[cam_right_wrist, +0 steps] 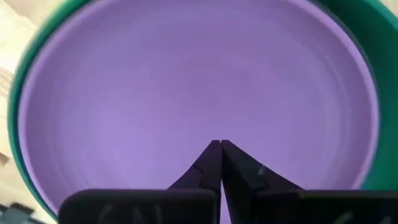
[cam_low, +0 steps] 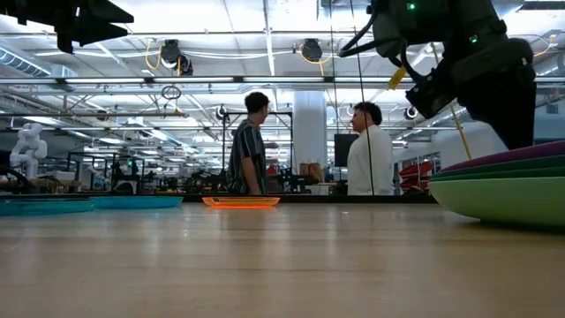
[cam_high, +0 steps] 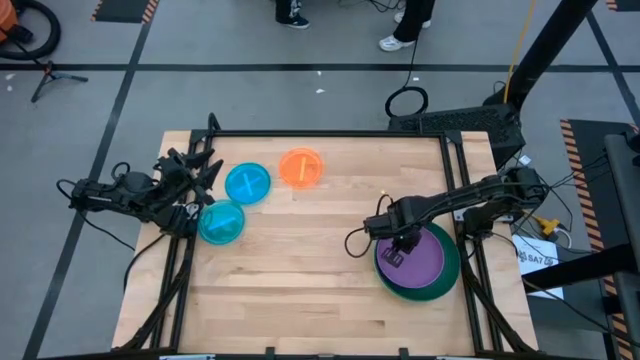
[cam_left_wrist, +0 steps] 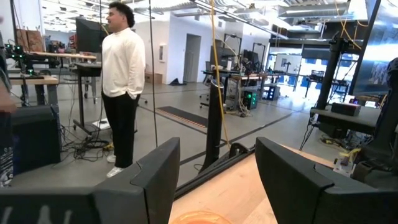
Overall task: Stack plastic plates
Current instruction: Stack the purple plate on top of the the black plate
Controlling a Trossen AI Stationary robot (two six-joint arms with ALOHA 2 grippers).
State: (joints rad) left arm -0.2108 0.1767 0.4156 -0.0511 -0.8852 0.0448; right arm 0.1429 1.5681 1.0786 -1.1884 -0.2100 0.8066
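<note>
Right end effector point(cam_high: 400, 247), fingers pinched together and empty, hovers over the purple plate point(cam_high: 420, 258) topping the green stack point(cam_high: 446, 280) at lower right of the counter point(cam_high: 320, 290). Orange plate point(cam_high: 301, 167) and two cyan plates point(cam_high: 247, 184) lie at upper left beside the left end effector point(cam_high: 205, 172), fingers half open. Plates look light, stiff and slick; I'd pinch a raised rim.

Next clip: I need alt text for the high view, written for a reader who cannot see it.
Overhead view of a wooden table: the right pincer hovers shut over a purple plate stacked on green plates at the table's right. At the left, two cyan-blue plates and an orange plate lie unstacked beside the left pincer.
</note>
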